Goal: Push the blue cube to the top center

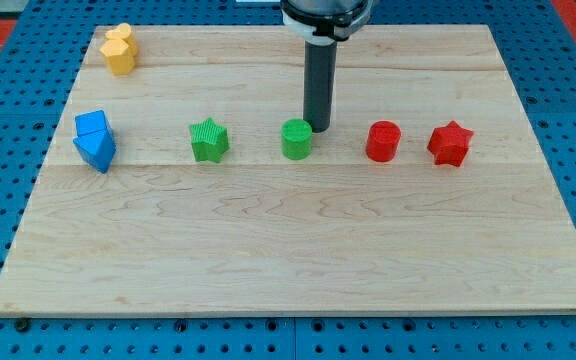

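My tip [320,128] rests just beside the green cylinder [296,139] | end effector: bare rod, grasps nothing | blue cube [95,141] well to its left, unpushed on the bench [268,250] | likely repositioning first

No text, label, brand, number or sign can be read anywhere.

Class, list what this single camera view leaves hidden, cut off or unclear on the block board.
- Arm above my tip: cut off by the view's top edge.
- Contact between my tip and the green cylinder: unclear; they overlap in this view.
- Blue blocks at the view's left: two pieces stand together, their shapes and the seam between them hard to separate.
- Yellow blocks: likewise, exact shapes too small.
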